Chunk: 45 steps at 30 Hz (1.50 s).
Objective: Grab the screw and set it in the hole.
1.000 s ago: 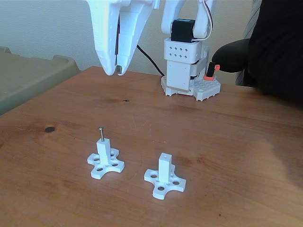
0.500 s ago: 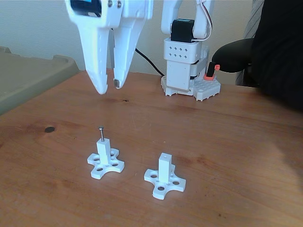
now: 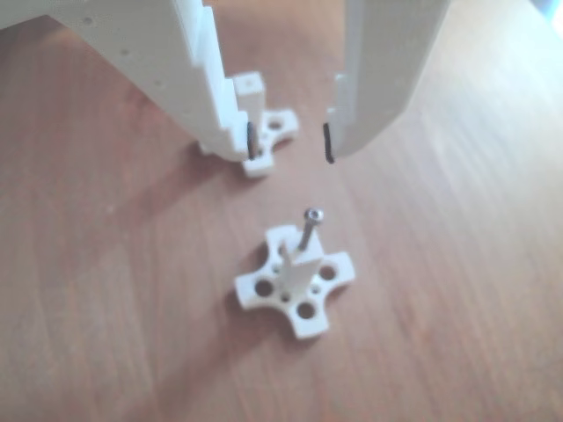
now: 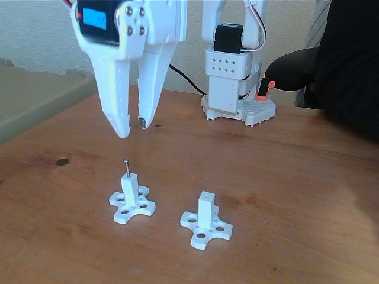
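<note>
The fingers [image 4: 132, 126] hang above the desk [image 4: 284, 171], parted w/ a narrow gap and nothing between them; in the fixed view the tips sit above and a bit behind the screw [image 4: 127, 166], well clear of it. In the other view the fingers [image 3: 289, 145] come in from the top edge, black pads facing each other across the gap, screw [image 3: 310, 230] below them in frame.

The screw stands upright in the hole at the top of the left white post [image 4: 129, 188] (fixed view), head up, shank mostly exposed. The hole itself is covered by the screw. That post sits on a cross-shaped base near the front of the desk, left of centre.

The second fixture [image 4: 205, 220] is to its right in the fixed view, a bit nearer the front edge, w/ a small dark hole [image 4: 205, 193] visible on its top face. In the other view this fixture [image 3: 264, 123] is partly hidden behind the left finger; its hole is too blurred to tell.

Fixed view also gives the arm base [image 4: 234, 77] at the back of the desk, a dark spot [image 4: 61, 161] on the wood near the left edge, and a person's dark sleeve [image 4: 343, 59] at the right.
</note>
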Motion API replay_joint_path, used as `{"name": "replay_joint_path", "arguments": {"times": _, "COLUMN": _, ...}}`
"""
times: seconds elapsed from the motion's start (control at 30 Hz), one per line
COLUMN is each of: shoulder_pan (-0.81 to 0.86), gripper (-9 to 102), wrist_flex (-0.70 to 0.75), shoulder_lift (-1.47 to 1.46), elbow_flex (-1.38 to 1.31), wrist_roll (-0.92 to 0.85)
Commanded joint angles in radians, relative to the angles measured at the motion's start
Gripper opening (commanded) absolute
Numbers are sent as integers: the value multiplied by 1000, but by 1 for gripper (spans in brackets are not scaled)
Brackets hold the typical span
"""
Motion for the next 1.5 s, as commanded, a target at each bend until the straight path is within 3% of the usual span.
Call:
{"name": "replay_joint_path", "arguments": {"times": 0.0, "shoulder_pan": 12, "gripper": 10, "wrist_flex": -6, "shoulder_lift": 9, "elbow_flex": -100, "wrist_roll": -3}}
{"name": "replay_joint_path", "arguments": {"times": 1.47, "shoulder_pan": 8, "gripper": 10, "wrist_flex": -46, "shoulder_lift": -104, "elbow_flex": -124, "wrist_roll": -5}}
